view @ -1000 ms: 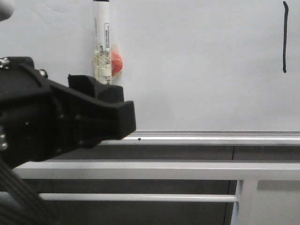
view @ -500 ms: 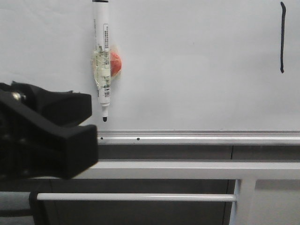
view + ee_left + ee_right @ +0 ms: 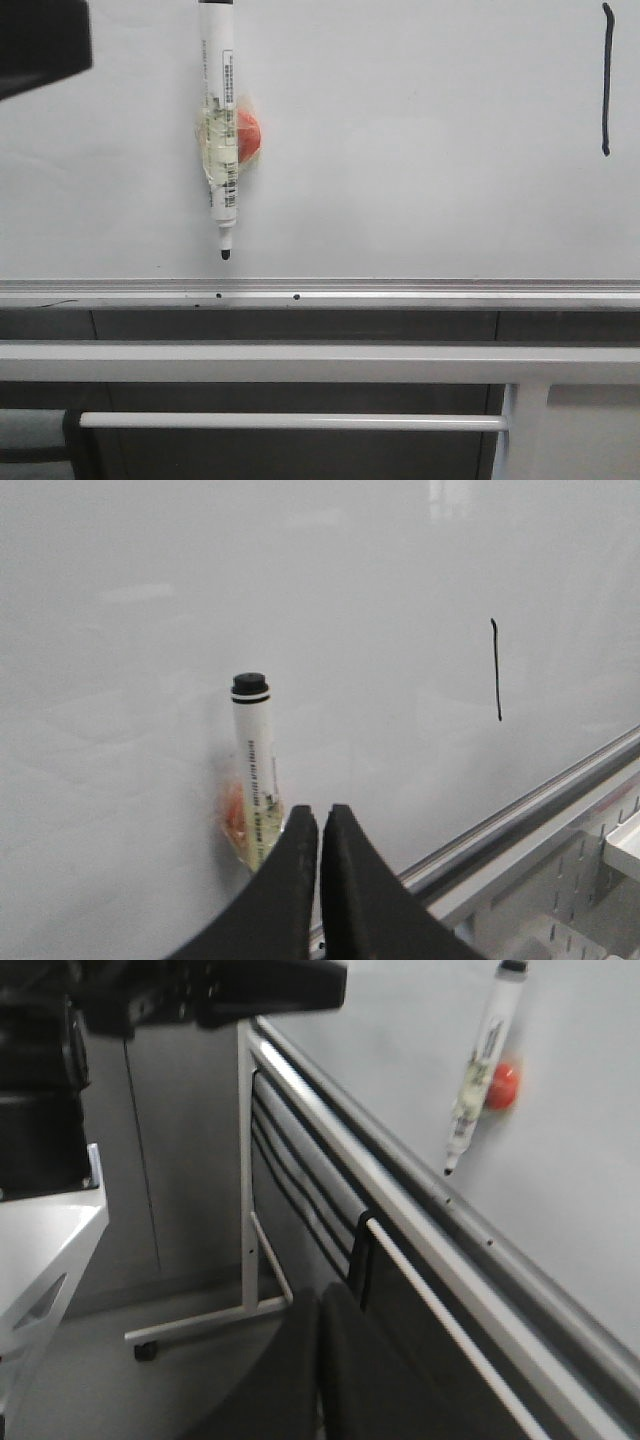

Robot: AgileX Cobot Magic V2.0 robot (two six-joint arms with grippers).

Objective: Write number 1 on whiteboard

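The whiteboard [image 3: 420, 150] fills the front view above its silver rail [image 3: 400, 293]. A black vertical stroke, the number 1 [image 3: 606, 80], stands at its far right; it also shows in the left wrist view [image 3: 496, 670]. A white marker [image 3: 220, 120] with a black tip hangs tip-down on the board, taped over a red magnet [image 3: 246, 133]. My left gripper [image 3: 319, 815] is shut and empty, just in front of the marker [image 3: 256, 770]. Only a dark corner of that arm [image 3: 40, 40] shows in the front view. My right gripper [image 3: 320, 1305] is shut and empty, low beside the board's stand.
White metal bars [image 3: 300, 362] and a thin rod [image 3: 290, 422] run below the rail. The stand's upright and foot [image 3: 245, 1160] show in the right wrist view, with the marker [image 3: 480, 1070] above and a white tray corner [image 3: 50, 1230] at one side.
My left arm has risen from the lower left of the front view to the top left corner, uncovering the marker's lower end. Marker and stroke have not moved.
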